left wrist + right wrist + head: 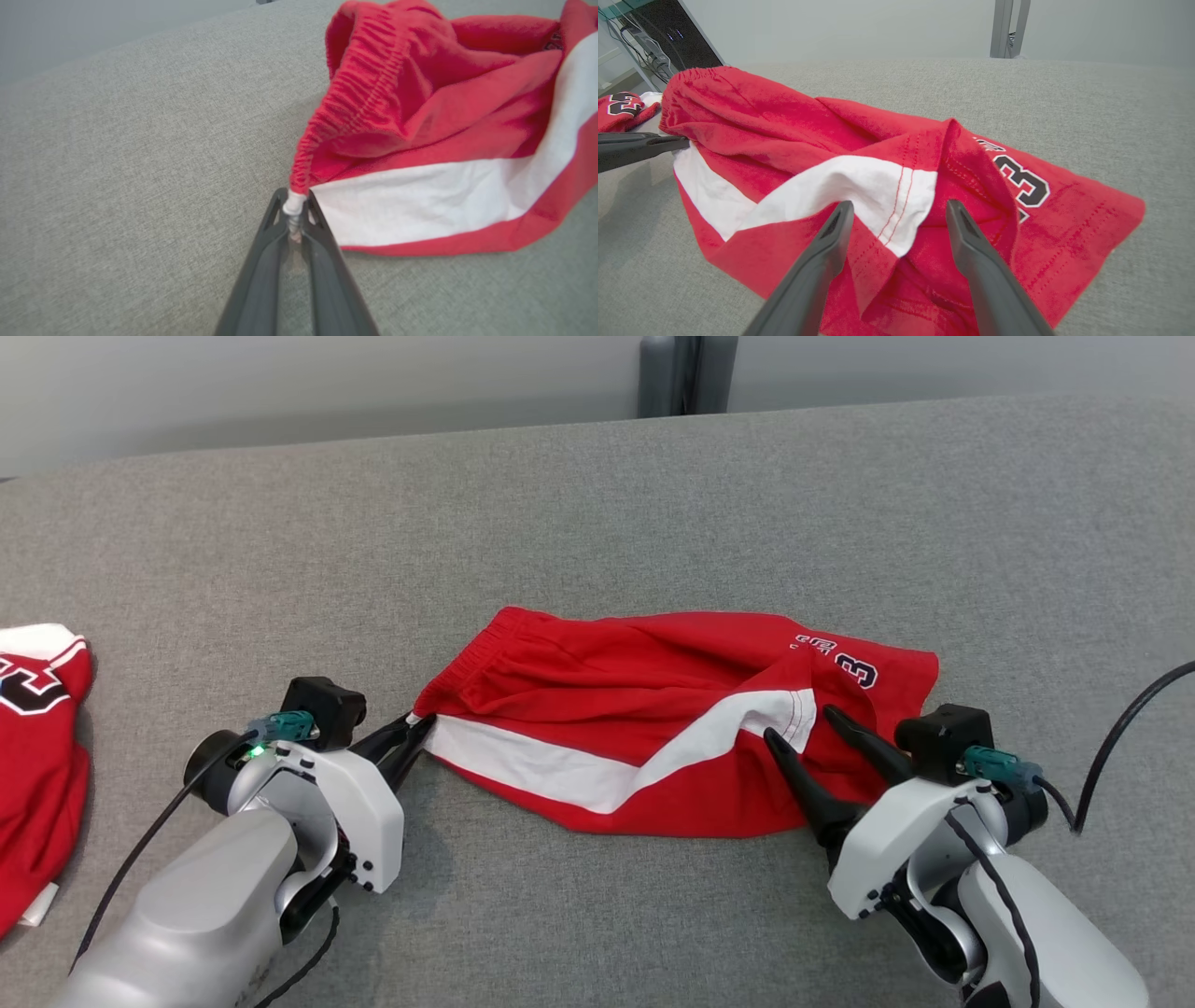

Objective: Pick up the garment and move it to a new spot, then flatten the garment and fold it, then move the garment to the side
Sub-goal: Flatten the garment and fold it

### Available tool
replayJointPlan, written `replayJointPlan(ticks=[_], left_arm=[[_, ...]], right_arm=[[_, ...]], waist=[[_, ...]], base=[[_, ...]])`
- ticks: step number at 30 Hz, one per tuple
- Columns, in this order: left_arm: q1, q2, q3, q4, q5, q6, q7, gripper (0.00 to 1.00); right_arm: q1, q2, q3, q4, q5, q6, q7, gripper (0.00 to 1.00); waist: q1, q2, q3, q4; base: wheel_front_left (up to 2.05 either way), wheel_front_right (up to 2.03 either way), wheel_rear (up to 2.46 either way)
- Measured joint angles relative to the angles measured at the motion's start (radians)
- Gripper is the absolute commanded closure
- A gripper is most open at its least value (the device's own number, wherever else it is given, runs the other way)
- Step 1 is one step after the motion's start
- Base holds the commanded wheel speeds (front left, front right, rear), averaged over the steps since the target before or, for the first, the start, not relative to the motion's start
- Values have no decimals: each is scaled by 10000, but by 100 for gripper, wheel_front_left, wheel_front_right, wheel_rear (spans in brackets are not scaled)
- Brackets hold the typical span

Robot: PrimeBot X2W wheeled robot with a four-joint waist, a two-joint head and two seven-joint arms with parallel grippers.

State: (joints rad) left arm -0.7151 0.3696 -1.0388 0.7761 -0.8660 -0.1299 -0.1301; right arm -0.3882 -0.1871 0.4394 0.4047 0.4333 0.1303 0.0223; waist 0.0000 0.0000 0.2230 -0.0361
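Note:
The garment (653, 728) is a pair of red shorts with a white side stripe and a dark number 3, lying crumpled on the grey table (597, 504). My left gripper (417, 723) is shut on the garment's waistband corner at its left end; the left wrist view shows the white corner pinched between the fingertips (294, 210). My right gripper (801, 723) stands open just above the garment's hem, near the end of the white stripe. In the right wrist view its fingers (831, 242) straddle the folded hem of the garment (887, 186) without closing on it.
A second red garment (37, 747) with white trim lies at the table's left edge. A dark upright post (686, 373) stands behind the table's far edge. A black cable (1120, 728) runs off to the right of my right wrist.

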Motion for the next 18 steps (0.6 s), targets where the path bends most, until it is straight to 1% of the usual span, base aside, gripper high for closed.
replayJointPlan(ticks=[1, 2, 3, 4, 9, 13, 16, 18], left_arm=[[-45, -2, -42, 6, -21, 0, -58, 100], [-98, -8, -86, 8, -71, 0, -107, 100], [-130, -12, -119, 8, -94, 0, -167, 100], [-146, -23, -151, 4, -136, 0, -234, 100], [-232, -48, -249, 38, -274, 0, -591, 100], [-288, -46, -2, 94, -443, 4, -974, 100], [-327, -31, 399, -94, -499, 192, -1185, 100], [-326, -15, 871, -435, -585, 428, -1273, 100]], right_arm=[[-101, 6, 138, 71, 140, 0, -61, 0], [-205, 21, 253, 169, 349, 0, -96, 8], [-318, -6, 382, 280, 412, 0, -146, 46], [-411, -54, 502, 341, 527, 0, -207, 100], [-735, -242, 1032, 525, 1080, 0, -673, 100], [-908, -495, 1147, 395, 1350, 0, -1273, 100], [-1004, -706, 951, 161, 1406, 0, -1749, 100], [-1066, -874, 748, -52, 1406, 2, -2025, 100]], waist=[[0, 0, 21, 10], [0, 0, 44, 17], [0, 0, 64, 24], [0, 0, 81, 37], [0, 0, 157, 85], [0, 0, 159, 80], [0, 0, 104, 65], [0, 0, 17, 39]], base=[[0, 0, 0], [0, 0, 0], [0, 0, 0], [0, 0, 0], [0, 0, 0], [0, 0, 0], [0, 0, 0], [0, 0, 0]])
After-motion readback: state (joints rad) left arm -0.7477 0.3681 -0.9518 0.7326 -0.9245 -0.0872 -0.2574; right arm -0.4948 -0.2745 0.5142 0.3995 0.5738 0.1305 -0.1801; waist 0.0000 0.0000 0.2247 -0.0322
